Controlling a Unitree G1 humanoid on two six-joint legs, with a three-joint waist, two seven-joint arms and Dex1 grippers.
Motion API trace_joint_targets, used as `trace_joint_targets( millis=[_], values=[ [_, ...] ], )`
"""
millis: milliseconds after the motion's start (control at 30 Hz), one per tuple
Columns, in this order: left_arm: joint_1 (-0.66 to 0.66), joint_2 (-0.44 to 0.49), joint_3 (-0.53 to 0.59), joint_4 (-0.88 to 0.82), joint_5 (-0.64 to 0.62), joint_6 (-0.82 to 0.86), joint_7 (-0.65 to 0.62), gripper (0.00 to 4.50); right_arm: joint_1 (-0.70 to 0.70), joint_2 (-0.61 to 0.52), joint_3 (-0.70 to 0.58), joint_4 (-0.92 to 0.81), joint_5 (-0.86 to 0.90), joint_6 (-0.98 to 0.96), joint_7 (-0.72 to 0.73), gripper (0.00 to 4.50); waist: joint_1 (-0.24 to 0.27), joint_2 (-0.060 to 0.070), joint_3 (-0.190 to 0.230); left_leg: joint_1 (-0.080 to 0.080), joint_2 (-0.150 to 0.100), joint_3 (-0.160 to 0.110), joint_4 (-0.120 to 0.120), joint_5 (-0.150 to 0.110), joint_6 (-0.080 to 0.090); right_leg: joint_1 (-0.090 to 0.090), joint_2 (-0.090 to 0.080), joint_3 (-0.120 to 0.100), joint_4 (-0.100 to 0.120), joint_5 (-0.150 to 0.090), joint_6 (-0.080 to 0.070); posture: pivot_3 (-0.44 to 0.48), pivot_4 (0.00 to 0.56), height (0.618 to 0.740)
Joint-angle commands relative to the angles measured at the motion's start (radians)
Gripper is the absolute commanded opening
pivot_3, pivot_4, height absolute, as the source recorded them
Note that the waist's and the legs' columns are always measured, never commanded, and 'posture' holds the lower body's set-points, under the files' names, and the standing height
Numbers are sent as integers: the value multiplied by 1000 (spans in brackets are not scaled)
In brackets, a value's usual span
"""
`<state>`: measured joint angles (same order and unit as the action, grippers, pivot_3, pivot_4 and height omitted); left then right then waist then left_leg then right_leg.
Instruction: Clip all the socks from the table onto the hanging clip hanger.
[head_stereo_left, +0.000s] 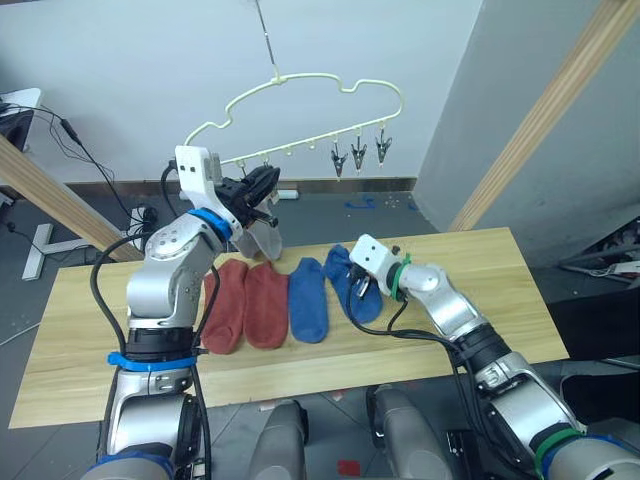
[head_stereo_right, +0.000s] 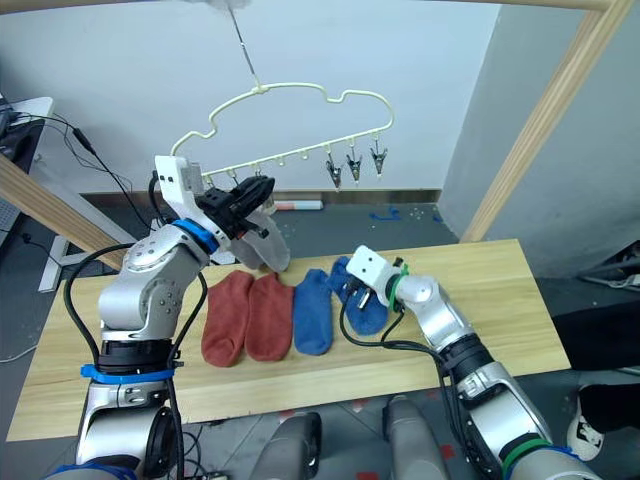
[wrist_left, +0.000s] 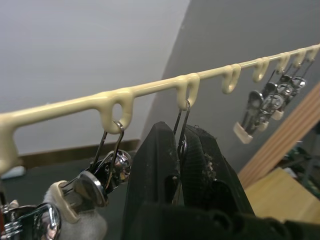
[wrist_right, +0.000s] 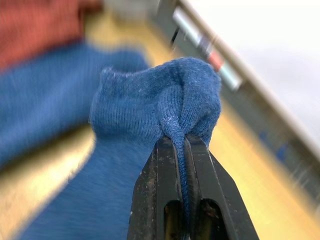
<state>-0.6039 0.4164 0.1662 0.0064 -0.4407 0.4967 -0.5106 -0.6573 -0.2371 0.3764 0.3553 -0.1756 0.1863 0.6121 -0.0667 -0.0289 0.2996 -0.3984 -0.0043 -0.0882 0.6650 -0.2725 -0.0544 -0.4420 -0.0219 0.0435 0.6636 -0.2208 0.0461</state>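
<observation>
L gripper (head_stereo_left: 262, 188) is raised to the clip hanger (head_stereo_left: 300, 112), fingers pinched narrow on a clip (wrist_left: 181, 145) hanging from the yellow bar; a grey sock (head_stereo_left: 262, 238) hangs just below it. Under that arm, on the table (head_stereo_left: 470, 260), lie two red socks (head_stereo_left: 245, 304), then a blue sock (head_stereo_left: 306, 298). R gripper (head_stereo_left: 362, 291) is low at the tabletop, fingers closed on the bunched cuff of the second blue sock (wrist_right: 150, 107), just right of the first. Three free clips (head_stereo_left: 358, 154) hang above it.
</observation>
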Motion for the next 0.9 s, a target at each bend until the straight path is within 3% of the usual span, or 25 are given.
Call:
trace_joint_targets(
  millis=[33,267,900],
  values=[
    [-24,31,35,-31,-72,79,-38,118,-31,-13,21,-184,3,-10,72,0,-1,0,0,0,0,0,0,0,0,0,0,0,0,0,0,-57,298,740],
    [-54,26,71,-35,-158,184,-25,118,-69,20,25,-311,46,17,133,0,-6,0,0,0,0,-1,0,0,0,0,0,-1,-1,0,0,-64,294,740],
    [-21,6,93,-102,-262,297,35,118,-160,139,-38,-164,59,26,13,0,-6,0,0,-1,-1,-1,0,0,-1,-1,-1,0,-1,0,0,-53,290,740]
  ],
)
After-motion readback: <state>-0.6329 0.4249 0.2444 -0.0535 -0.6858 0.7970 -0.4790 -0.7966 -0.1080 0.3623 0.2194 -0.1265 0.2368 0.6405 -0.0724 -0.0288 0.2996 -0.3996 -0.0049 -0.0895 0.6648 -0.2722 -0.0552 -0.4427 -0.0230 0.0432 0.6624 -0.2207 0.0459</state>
